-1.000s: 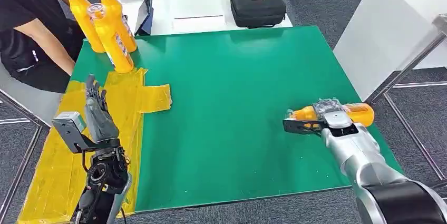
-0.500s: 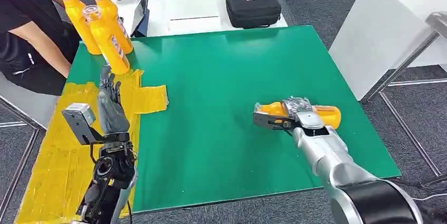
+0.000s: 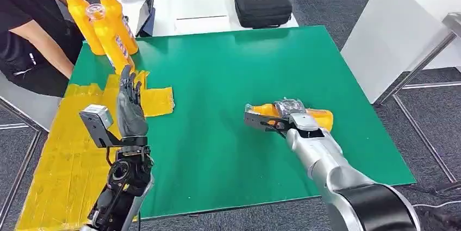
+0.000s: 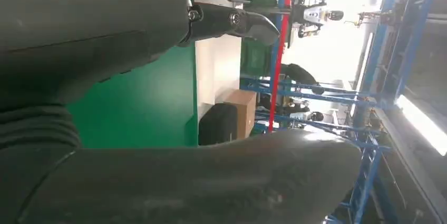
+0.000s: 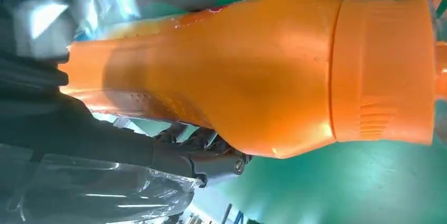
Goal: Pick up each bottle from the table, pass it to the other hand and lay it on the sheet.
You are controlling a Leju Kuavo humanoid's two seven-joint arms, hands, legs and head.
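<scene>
Orange plastic, glossy, with a ribbed cap of the same colour: that is the bottle [image 3: 293,115] we hold, lying on its side above the green table [image 3: 228,68], cap end pointing toward our left. Up close its body [image 5: 253,71] narrows toward the cap and carries a printed label. Our right hand [image 3: 282,121] clamps it, dark fingers [image 5: 200,163] wrapped under the body. Our left hand [image 3: 130,108] stands upright near the table's left side, fingers straight and spread, holding nothing, above the yellow sheet [image 3: 60,155] that covers that side. Beyond it three more orange bottles [image 3: 106,24] stand upright at the far left corner, beside a seated person [image 3: 27,30] in black. A black case [image 3: 263,7] rests on the white table behind.
</scene>
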